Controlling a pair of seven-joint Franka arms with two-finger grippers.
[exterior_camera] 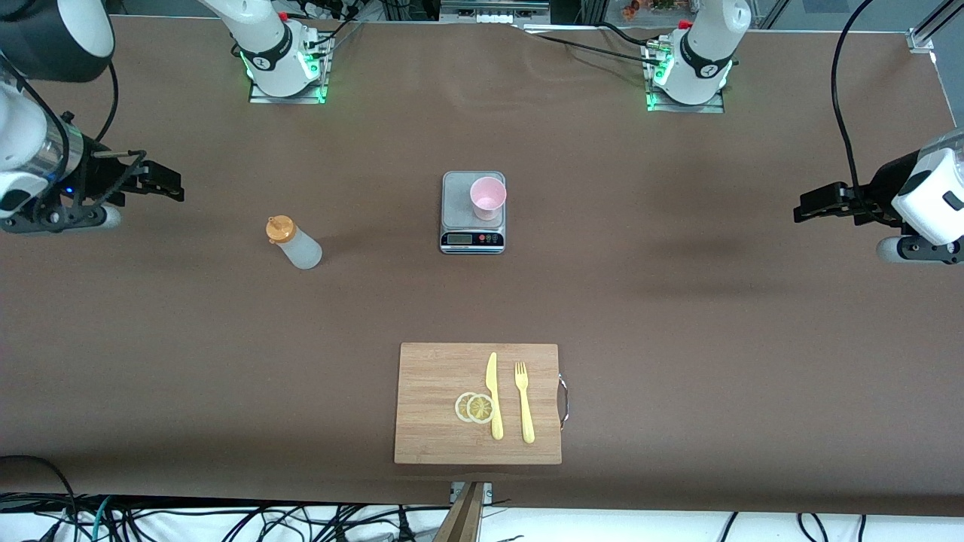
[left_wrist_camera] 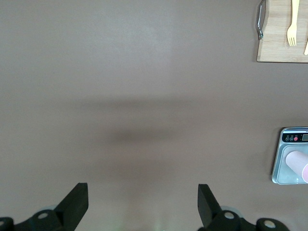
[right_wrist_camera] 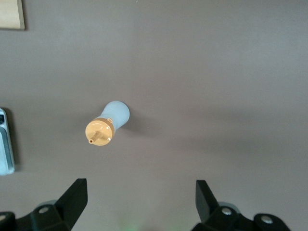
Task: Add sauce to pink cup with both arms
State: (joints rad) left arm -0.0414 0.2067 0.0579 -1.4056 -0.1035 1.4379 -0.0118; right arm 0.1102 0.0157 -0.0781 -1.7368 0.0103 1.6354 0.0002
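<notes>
The sauce bottle [exterior_camera: 294, 242], whitish with an orange nozzle cap, stands on the brown table toward the right arm's end; it also shows in the right wrist view [right_wrist_camera: 108, 124]. The pink cup [exterior_camera: 488, 197] stands on a grey kitchen scale [exterior_camera: 461, 226] at the table's middle, and its edge shows in the left wrist view [left_wrist_camera: 298, 165]. My right gripper [exterior_camera: 162, 181] is open and empty, up over the table's end, apart from the bottle; in its own view it is here [right_wrist_camera: 141, 197]. My left gripper [exterior_camera: 817, 203] is open and empty over the other end, also seen in its view [left_wrist_camera: 143, 199].
A wooden cutting board [exterior_camera: 437, 406] lies nearer to the front camera than the scale. On it lie two lemon slices [exterior_camera: 474, 407], a yellow knife [exterior_camera: 494, 395] and a yellow fork [exterior_camera: 524, 403]. The board has a metal handle [exterior_camera: 563, 399].
</notes>
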